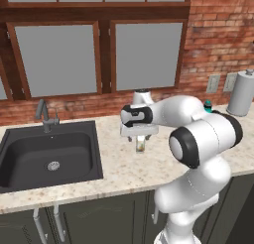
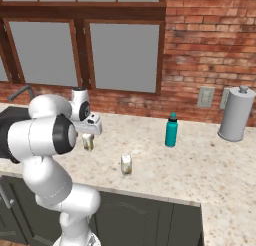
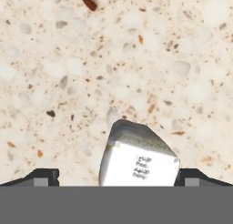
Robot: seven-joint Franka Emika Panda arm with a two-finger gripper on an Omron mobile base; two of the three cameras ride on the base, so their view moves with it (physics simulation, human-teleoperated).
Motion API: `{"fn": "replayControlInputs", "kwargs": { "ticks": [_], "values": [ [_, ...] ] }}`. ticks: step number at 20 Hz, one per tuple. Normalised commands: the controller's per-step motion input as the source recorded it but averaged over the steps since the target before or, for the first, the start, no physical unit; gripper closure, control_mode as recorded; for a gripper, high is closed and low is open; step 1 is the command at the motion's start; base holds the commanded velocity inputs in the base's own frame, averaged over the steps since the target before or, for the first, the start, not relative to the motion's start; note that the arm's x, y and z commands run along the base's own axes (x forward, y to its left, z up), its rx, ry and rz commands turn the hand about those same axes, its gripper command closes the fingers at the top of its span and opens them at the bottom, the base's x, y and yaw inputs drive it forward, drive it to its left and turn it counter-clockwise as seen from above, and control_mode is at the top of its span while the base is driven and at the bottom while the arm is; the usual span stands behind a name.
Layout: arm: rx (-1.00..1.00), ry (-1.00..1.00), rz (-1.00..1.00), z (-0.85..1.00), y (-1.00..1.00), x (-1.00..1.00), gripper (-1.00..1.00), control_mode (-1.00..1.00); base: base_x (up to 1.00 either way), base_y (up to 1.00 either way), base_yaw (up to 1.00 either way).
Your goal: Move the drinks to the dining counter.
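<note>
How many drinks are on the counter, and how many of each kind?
Cartons: 2, one under the gripper, one nearer the counter's front edge
Teal bottles: 1
Total: 3 drinks

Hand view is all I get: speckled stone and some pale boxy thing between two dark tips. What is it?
Observer: A small drink carton standing on a counter; the open gripper is straddling it from above.
Operator: Is it the only drink there?
Observer: No. A second carton stands nearer the counter's front edge.
Operator: Anything else?
Observer: A teal bottle stands upright farther right, toward a grey paper-towel roll.
Operator: What's on the other side?
Observer: A black sink under the windows.
</note>
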Motion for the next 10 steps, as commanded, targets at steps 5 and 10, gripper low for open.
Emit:
{"fn": "replayControlInputs", "kwargs": {
  "ticks": [5, 10],
  "values": [
    [0.0, 0.03, -0.01, -0.09, 0.0, 0.03, -1.0, -1.0, 0.0, 0.0, 0.0],
    [0.0, 0.01, -0.02, -0.06, -0.02, 0.0, -1.0, -1.0, 0.0, 0.0, 0.0]
  ]
}}
